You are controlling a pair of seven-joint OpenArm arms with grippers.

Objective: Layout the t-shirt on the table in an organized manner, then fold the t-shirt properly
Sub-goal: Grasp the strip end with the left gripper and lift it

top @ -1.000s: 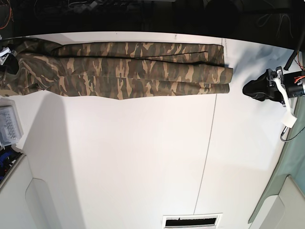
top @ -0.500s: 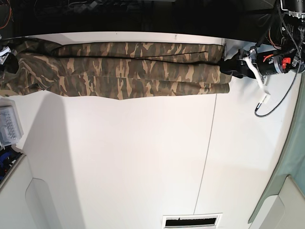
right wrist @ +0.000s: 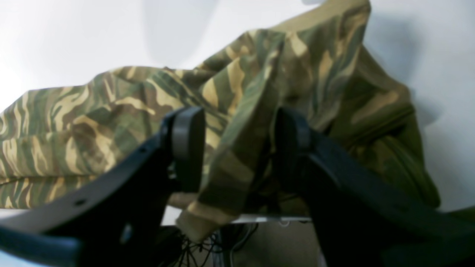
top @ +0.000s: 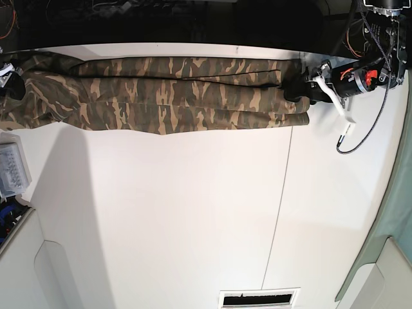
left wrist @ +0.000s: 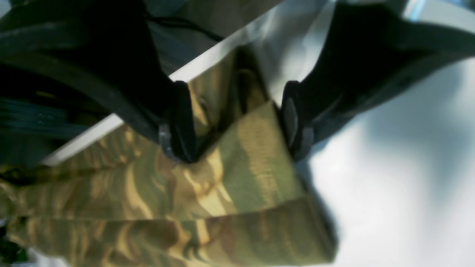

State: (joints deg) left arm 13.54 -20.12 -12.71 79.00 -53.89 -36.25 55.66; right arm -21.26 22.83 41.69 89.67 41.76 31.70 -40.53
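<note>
The camouflage t-shirt (top: pixel 180 93) lies as a long folded band along the far edge of the white table (top: pixel 193 212). My left gripper (top: pixel 291 90) is at the shirt's right end. In the left wrist view this gripper (left wrist: pixel 237 126) is open, its fingers (left wrist: pixel 182 122) straddling a raised fold of the shirt (left wrist: pixel 252 159). My right gripper (top: pixel 9 82) is at the shirt's left end by the table's far corner. In the right wrist view it (right wrist: pixel 239 148) is open, with a bunched fold of shirt (right wrist: pixel 237 111) between the jaws.
A thin dark seam (top: pixel 280 193) runs across the table on the right. A clear plastic box (top: pixel 11 168) sits at the left edge. A slotted vent (top: pixel 259 298) is at the front edge. Green cloth (top: pixel 393 212) hangs at the right. Cables trail from the left arm (top: pixel 360 129).
My left arm has moved from the table's right side up and left to the shirt's right end. The shirt's right edge has not shifted. The right gripper has not moved.
</note>
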